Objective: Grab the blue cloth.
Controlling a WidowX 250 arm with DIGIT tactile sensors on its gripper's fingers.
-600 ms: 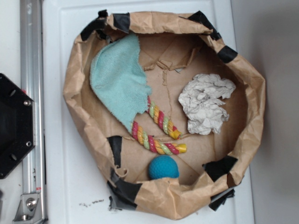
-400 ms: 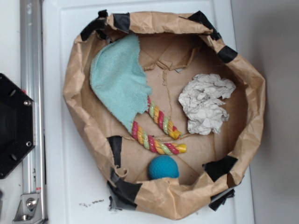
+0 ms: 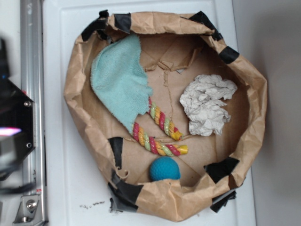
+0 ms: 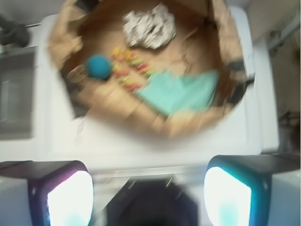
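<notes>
Jaws spread, empty — wrist view only; blue cloth [image 3: 120,84] [image 4: 181,92] in paper bag [image 3: 164,207].

Whole setup sits on a glossy white tabletop [image 3: 70,188] with a shallow raised lip running round it. At 9 o'clock there's a silver aluminium rail [image 3: 32,70] going top to bottom along the edge. Over at 3 o'clock it drops off to a plain grey floor [image 3: 277,47]. Lighting is soft and even, with a few dark crumbs [image 3: 91,205] at 7 o'clock.
</notes>
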